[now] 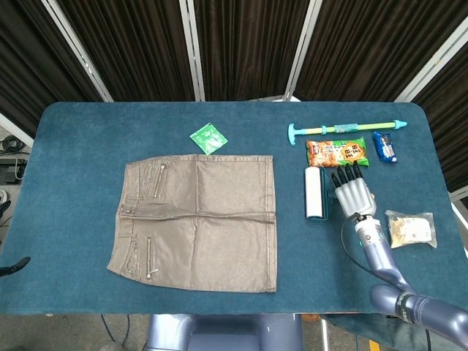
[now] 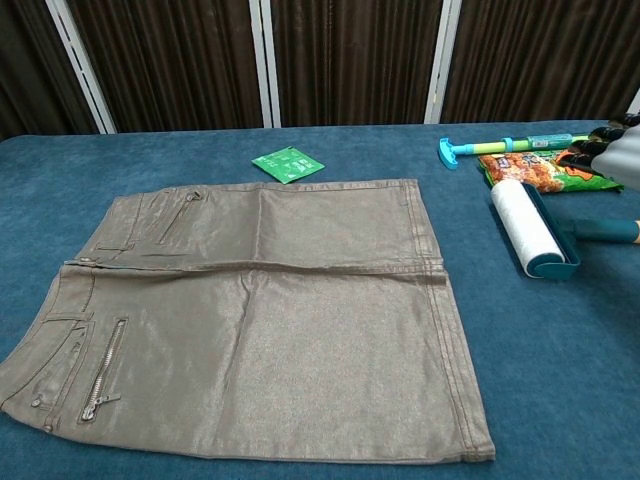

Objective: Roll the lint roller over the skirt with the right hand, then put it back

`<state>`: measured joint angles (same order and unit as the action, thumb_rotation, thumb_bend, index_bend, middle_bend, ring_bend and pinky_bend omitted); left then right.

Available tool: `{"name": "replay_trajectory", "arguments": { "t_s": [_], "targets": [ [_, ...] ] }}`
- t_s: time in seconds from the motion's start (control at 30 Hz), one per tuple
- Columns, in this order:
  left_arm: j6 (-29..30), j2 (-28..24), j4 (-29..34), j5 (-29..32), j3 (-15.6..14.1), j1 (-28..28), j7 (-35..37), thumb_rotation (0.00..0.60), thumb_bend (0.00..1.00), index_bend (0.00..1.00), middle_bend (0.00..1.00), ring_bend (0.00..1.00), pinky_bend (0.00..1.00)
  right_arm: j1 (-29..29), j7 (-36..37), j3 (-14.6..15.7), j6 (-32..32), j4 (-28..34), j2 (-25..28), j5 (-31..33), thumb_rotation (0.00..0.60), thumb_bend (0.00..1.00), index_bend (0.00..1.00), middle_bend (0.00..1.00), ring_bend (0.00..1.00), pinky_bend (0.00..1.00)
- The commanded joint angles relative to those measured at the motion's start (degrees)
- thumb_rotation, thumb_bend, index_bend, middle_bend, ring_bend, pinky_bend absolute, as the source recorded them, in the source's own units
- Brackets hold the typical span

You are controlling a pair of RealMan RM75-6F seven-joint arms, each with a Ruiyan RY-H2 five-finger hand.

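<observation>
The right arm (image 1: 387, 270) enters from the lower right corner of the head view and runs up across the worktop (image 1: 73, 146); the right hand (image 1: 354, 195) lies palm-down, its back uppermost, with the fingers (image 1: 346, 176) pointing away from the robot toward the orange snack packet (image 1: 337, 153); the hand sits just beside the lint roller (image 1: 314, 193), on its right.

In the chest view only a sliver of the right hand (image 2: 621, 150) shows at the right edge, the rest cut off by the frame; the roller's handle (image 2: 606, 231) runs out of frame on the same side; whether the palm touches that handle cannot be told from either view. The left hand is not shown; only a dark tip (image 1: 13, 265) appears at the left edge of the head view, too small to identify.

The fingers are extended and slightly spread, clamped on nothing; the lint roller rests on the worktop in its teal cradle, white roll uppermost, well clear of the skirt (image 1: 197, 221) and to its right; the skirt lies flat, waistband to the left.

Farther back lie a green sachet (image 1: 208, 137), a teal-handled stick (image 1: 344, 129) and a blue packet (image 1: 385, 146); a clear bag (image 1: 410, 228) lies to the right of the hand.
</observation>
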<state>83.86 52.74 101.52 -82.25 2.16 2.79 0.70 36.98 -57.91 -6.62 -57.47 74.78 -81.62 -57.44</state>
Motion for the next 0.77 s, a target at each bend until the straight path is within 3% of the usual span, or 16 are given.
{"name": "replay_trajectory", "arguments": {
  "t_s": [0.03, 0.17, 0.3, 0.53, 0.77],
  "targets": [
    [0.6, -0.3, 0.2, -0.9, -0.3, -0.3, 0.7, 0.6, 0.0, 0.0, 0.0, 0.0, 0.0, -2.0, 3.0, -1.0, -4.2, 7.3, 4.6, -0.2, 0.6, 0.0, 0.0, 0.0, 0.0, 0.0],
    [2.2, -0.4, 0.3, -3.3, -1.0, -0.9, 1.2, 0.6, 0.0, 0.0, 0.0, 0.0, 0.0, -5.2, 9.3, -0.9, -8.7, 15.0, 9.8, -3.9, 0.6, 0.0, 0.0, 0.0, 0.0, 0.0],
    [4.0, -0.5, -0.3, -4.5, -1.0, -1.6, 2.7, 0.6, 0.0, 0.0, 0.0, 0.0, 0.0, -10.0, 19.2, 0.9, -15.3, 20.2, 14.5, -12.3, 0.6, 0.0, 0.0, 0.0, 0.0, 0.0],
    [8.0, 0.1, -1.7, -7.8, -1.9, -3.5, 3.1, 0.6, 0.0, 0.0, 0.0, 0.0, 0.0, -17.4, 34.1, 5.3, -25.3, 22.5, 17.1, -24.9, 0.6, 0.0, 0.0, 0.0, 0.0, 0.0],
    [9.8, -0.6, -1.8, -8.1, -2.2, -4.7, 5.4, 0.6, 0.0, 0.0, 0.0, 0.0, 0.0, -22.5, 40.5, 7.2, -31.6, 22.5, 17.0, -29.0, 0.6, 0.0, 0.0, 0.0, 0.0, 0.0]
  ]
}}
